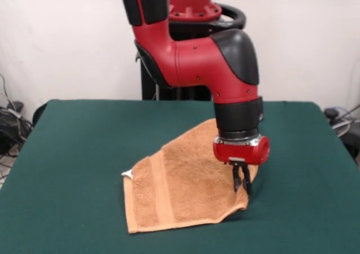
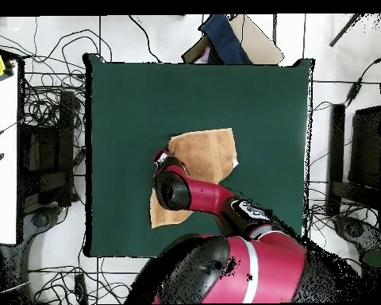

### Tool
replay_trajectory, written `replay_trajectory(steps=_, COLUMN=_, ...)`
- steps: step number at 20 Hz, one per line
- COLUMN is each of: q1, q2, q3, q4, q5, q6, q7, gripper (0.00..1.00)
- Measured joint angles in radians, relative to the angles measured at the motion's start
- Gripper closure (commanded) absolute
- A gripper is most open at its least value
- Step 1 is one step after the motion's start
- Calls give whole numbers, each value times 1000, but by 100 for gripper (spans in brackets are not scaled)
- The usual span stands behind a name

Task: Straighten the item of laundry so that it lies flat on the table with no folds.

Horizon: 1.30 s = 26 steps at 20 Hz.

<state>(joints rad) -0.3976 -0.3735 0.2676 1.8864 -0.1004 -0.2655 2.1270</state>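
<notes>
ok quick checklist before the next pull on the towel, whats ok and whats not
1. Gripper down at the towel's edge: ok; its tips meet the cloth on the picture's right in the front view.
2. Grip actually holding cloth: ok; the tips are closed on the towel's edge.
3. Towel flat: not ok; the outline is irregular and one corner near the gripper looks folded.
4. Towel fully on the table: ok.
5. Bare felt around the towel for spreading: ok.
6. White label visible at the hem: ok.
</notes>
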Motion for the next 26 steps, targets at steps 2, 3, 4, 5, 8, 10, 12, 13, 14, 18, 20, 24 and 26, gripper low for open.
replay_trajectory(steps=2, q1=-8, q2=0, q3=18, q4=9, q5=0, q6=0, q7=0, gripper=100)
replay_trajectory(steps=3, q1=-11, q2=0, q3=24, q4=13, q5=0, q6=0, q7=0, gripper=100)
replay_trajectory(steps=4, q1=-12, q2=0, q3=36, q4=20, q5=0, q6=1, q7=0, gripper=100)
replay_trajectory(steps=5, q1=-9, q2=0, q3=49, q4=28, q5=0, q6=6, q7=0, gripper=100)
replay_trajectory(steps=8, q1=9, q2=-13, q3=64, q4=50, q5=11, q6=32, q7=0, gripper=100)
replay_trajectory(steps=10, q1=31, q2=-34, q3=70, q4=70, q5=23, q6=66, q7=0, gripper=100)
replay_trajectory(steps=12, q1=44, q2=-51, q3=79, q4=87, q5=26, q6=97, q7=0, gripper=100)
replay_trajectory(steps=13, q1=45, q2=-55, q3=86, q4=92, q5=27, q6=108, q7=0, gripper=100)
replay_trajectory(steps=14, q1=45, q2=-58, q3=95, q4=97, q5=27, q6=118, q7=0, gripper=100)
replay_trajectory(steps=18, q1=42, q2=-61, q3=118, q4=113, q5=27, q6=135, q7=0, gripper=100)
replay_trajectory(steps=20, q1=37, q2=-65, q3=130, q4=121, q5=27, q6=135, q7=0, gripper=100)
replay_trajectory(steps=24, q1=-2, q2=-58, q3=179, q4=142, q5=27, q6=135, q7=0, gripper=100)
replay_trajectory(steps=26, q1=-19, q2=-46, q3=202, q4=145, q5=27, q6=135, q7=0, gripper=100)
